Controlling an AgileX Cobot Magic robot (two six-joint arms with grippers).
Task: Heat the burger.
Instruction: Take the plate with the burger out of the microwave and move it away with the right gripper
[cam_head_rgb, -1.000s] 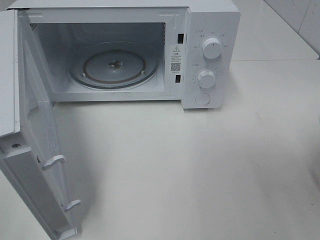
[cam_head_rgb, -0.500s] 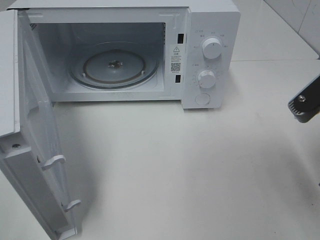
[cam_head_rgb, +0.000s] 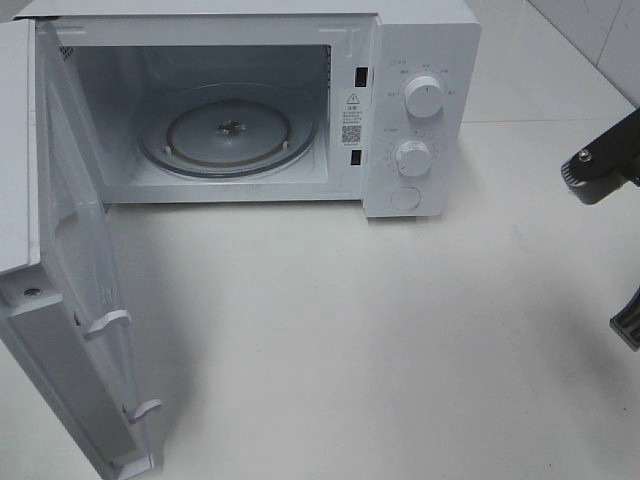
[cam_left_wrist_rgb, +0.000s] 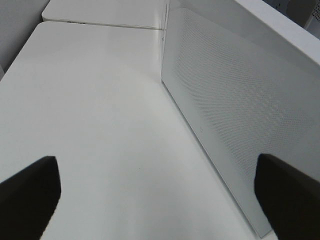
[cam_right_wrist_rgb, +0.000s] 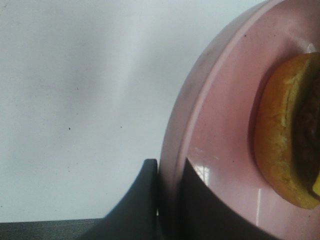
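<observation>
From the high camera I see a white microwave (cam_head_rgb: 420, 110) at the back of a white table (cam_head_rgb: 400, 340), its door (cam_head_rgb: 60, 300) swung wide open toward me on the left. Inside, the glass turntable (cam_head_rgb: 228, 133) is bare.

My right arm (cam_head_rgb: 600, 165) shows only as dark parts at the right edge of that view; its claw and load are out of frame there.

In the right wrist view, my right gripper (cam_right_wrist_rgb: 170, 192) has its two dark fingers pinched together on the rim of the pink dish (cam_right_wrist_rgb: 220, 130). The burger (cam_right_wrist_rgb: 287, 130) sits on that dish, only its golden-brown bun edge and a sliver of dark filling showing.

In the left wrist view, my left gripper (cam_left_wrist_rgb: 157, 200) has its fingers wide apart, holding nothing, beside the microwave's perforated open door (cam_left_wrist_rgb: 235, 115).

I judge the burger to be soft and tall, stacked loosely, so it could topple or slide on the glossy dish. Squeezing it would crush it. The stiff dish rim is the place to hold, and I would keep the dish level, since a one-sided rim grip tends to sag.
</observation>
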